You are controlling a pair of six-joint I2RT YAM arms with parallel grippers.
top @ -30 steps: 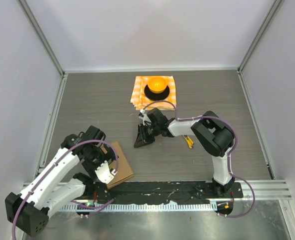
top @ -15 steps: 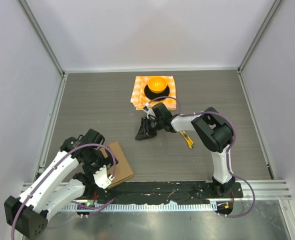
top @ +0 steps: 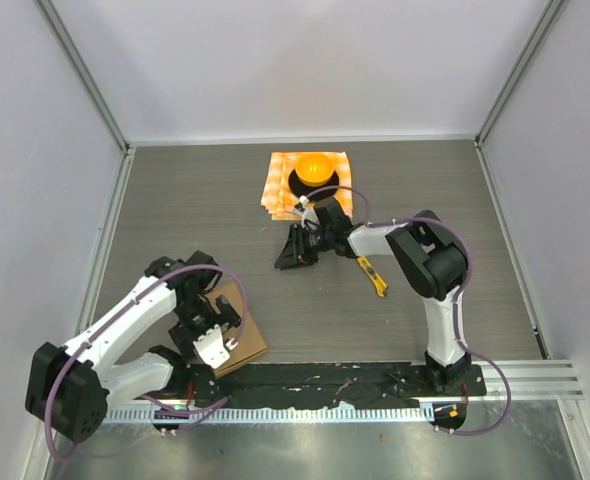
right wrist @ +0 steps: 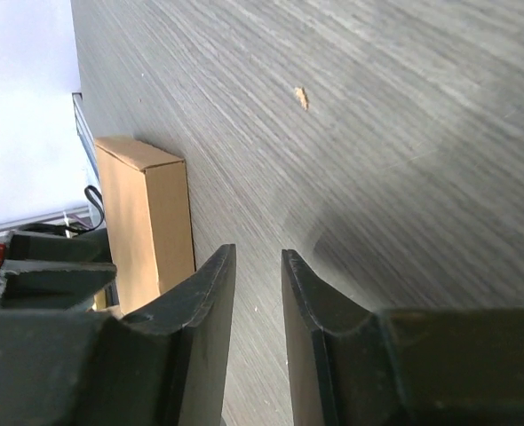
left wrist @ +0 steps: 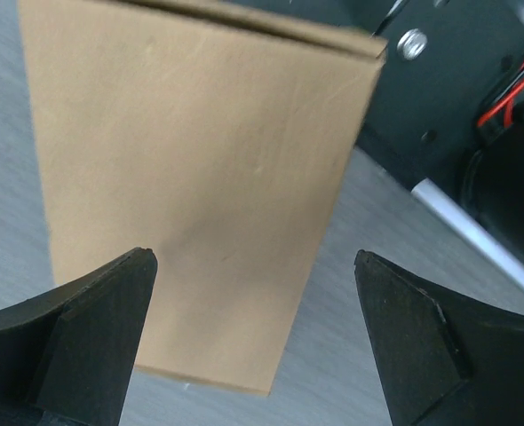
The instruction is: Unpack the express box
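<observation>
Left arm has swung in over the box | left end effector [left wrist: 253,262] spread wide, empty, hovering above box [left wrist: 200,177], whose long axis runs crosswise to the finger line | box shut, contents hidden, near-left on table [top: 175,220] | right end effector [right wrist: 258,257] narrowly parted, empty, well apart | dish [top: 314,181] holds orange bowl.

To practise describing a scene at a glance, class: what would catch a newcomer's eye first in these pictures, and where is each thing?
The bright orange bowl on the checkered cloth, far middle of the table, stands out first. Next comes the express box at the near left, under the wide-open left gripper.
</observation>
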